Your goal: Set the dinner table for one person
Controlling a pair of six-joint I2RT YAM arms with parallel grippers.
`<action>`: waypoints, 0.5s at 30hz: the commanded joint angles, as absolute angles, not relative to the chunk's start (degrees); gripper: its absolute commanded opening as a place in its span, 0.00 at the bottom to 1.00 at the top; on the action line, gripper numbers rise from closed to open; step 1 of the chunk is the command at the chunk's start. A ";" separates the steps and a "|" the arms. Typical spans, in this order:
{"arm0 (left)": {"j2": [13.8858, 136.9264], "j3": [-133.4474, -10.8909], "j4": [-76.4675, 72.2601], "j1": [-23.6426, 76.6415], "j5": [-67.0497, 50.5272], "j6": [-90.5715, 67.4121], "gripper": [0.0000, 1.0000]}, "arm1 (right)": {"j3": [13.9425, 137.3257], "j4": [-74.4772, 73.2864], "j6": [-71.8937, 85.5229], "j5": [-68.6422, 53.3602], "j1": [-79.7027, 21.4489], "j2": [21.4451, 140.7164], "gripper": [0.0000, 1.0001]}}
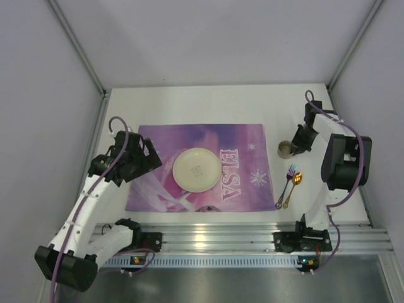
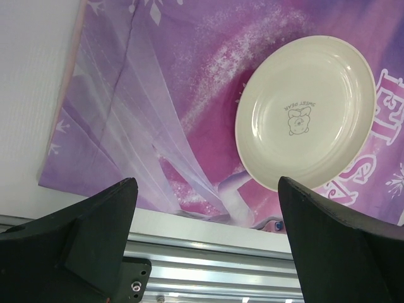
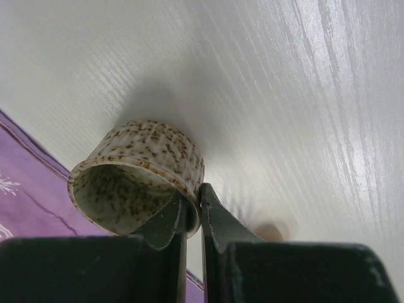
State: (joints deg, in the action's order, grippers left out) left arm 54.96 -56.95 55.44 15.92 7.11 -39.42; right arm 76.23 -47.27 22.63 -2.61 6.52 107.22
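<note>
Right wrist – pincer (image 3: 194, 201) pinching speckled cup (image 3: 142, 158) rim, placemat (image 3: 25, 196) mostly cropped

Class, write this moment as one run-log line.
right gripper: shut on speckled cup rim | left gripper: open, empty | plate: on placemat

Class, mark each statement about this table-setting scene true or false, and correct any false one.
1. The plate sits on the placemat. True.
2. The right gripper pinches the speckled cup by its rim. True.
3. The fork lies on the plate. False: it lies on the dinner table, right of the placemat, beside the spoon.
4. The left gripper holds the spoon. False: its jaws are open and empty.
</note>
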 commanded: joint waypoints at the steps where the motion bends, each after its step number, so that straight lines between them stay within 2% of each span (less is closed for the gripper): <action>1: 55.72 -58.62 53.00 15.73 7.38 -39.02 0.98 | 80.50 -47.72 23.99 -2.11 4.32 100.04 0.00; 7: 56.43 -59.24 52.47 15.73 6.94 -39.55 0.98 | 87.34 -49.74 27.07 -3.07 -5.60 97.99 0.00; 15: 53.80 -59.94 53.61 15.73 7.21 -40.78 0.98 | 96.40 -49.74 28.74 -2.20 -13.09 109.24 0.00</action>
